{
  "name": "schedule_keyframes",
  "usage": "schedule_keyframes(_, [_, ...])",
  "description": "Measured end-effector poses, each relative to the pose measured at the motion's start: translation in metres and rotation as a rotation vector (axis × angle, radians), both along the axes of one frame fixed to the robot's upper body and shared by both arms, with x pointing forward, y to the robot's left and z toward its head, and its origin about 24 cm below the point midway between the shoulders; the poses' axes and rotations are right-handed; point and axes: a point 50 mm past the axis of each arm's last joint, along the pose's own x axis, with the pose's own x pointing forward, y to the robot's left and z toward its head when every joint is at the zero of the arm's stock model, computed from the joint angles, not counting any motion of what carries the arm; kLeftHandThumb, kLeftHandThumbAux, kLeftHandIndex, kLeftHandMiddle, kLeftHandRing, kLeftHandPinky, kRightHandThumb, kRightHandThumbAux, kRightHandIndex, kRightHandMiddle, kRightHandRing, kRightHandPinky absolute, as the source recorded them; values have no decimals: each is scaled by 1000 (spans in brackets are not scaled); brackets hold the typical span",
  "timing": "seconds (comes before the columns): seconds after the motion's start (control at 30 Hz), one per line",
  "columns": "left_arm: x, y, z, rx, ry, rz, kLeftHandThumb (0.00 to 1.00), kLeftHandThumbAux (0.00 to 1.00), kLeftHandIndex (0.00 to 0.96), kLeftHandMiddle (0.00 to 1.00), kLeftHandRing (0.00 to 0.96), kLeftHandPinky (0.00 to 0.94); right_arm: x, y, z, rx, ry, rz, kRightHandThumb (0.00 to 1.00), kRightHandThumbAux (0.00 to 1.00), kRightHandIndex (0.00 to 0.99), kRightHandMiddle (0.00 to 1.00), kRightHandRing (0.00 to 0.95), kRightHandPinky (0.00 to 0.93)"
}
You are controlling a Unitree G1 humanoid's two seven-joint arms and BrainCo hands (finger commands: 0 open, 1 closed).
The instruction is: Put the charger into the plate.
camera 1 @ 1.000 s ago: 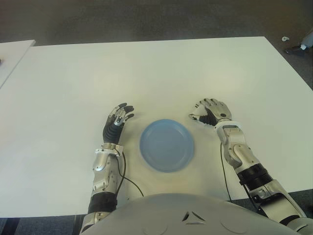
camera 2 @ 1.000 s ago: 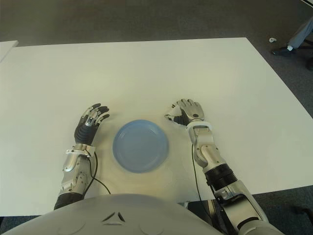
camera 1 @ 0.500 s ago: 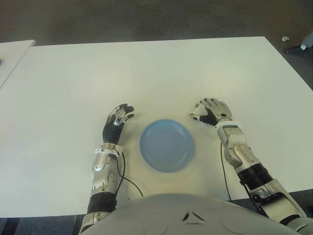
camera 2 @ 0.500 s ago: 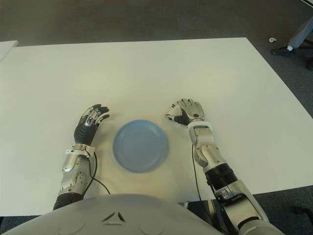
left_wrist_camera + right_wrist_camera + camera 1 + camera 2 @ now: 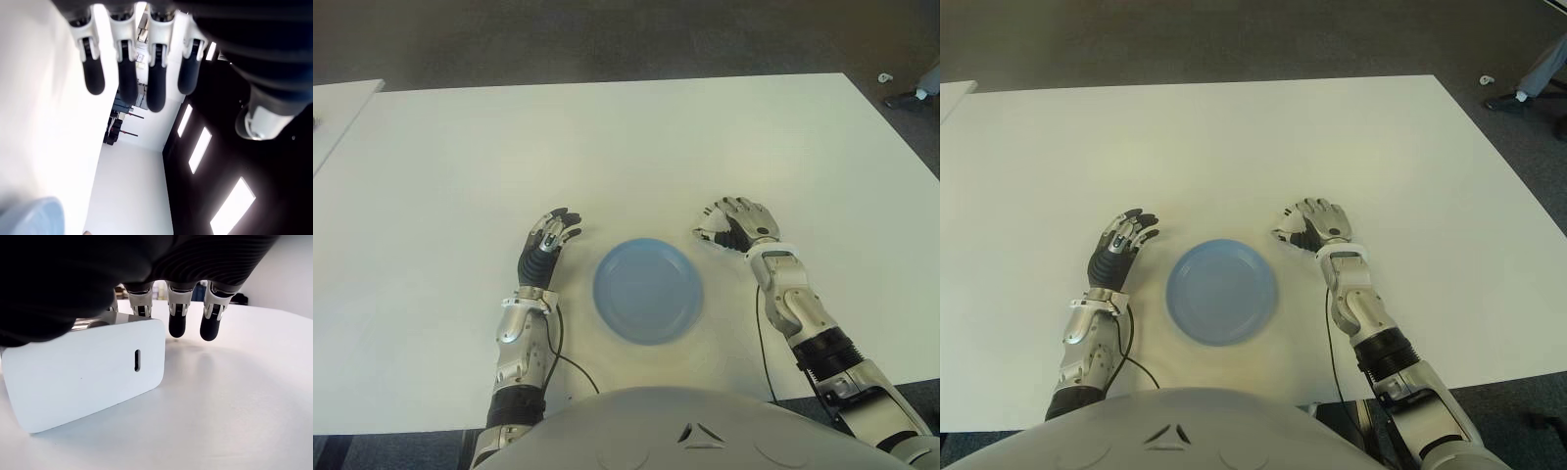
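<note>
Here the right hand (image 5: 736, 223) is arched palm-down over the charger (image 5: 85, 372), just to the right of the plate (image 5: 647, 290) and slightly beyond it. In the right wrist view the charger is a white block with rounded corners and a small dark slot in its facing side; it sits on the desk (image 5: 607, 147) under the palm. The thumb side of the hand covers the block's top edge and one finger comes down behind it, while two other fingertips (image 5: 177, 325) hang just past its corner without touching it. Whether the hand has actually closed its grip on the block cannot be told; the fingers are over it, and the charger is on the desk surface, not in the plate.

The plate is a round, pale blue dish lying flat on the desk between the two hands, with nothing in it.

The left hand (image 5: 546, 244) shows to the left of the plate, near it but apart. In its wrist view the four dark-tipped fingers (image 5: 121, 73) extend straight and side by side, relaxed and holding nothing.

The desk is a wide white surface, with dark floor (image 5: 607, 39) beyond its far edge.
</note>
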Motion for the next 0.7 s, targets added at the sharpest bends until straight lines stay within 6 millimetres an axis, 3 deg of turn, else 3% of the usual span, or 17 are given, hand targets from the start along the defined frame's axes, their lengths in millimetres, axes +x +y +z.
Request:
schedule_keyframes(0.53, [0,1,0,2,3,3,0,465,275,321,287,273,-6,-3,2,1,49,1,328,121,0,0,0,0])
schedule_keyframes(0.7, [-1,2,0,-1,10,1,0,466,269,318,283,266,-7,-4,3,5,53,-5,337,137,0,0,0,42])
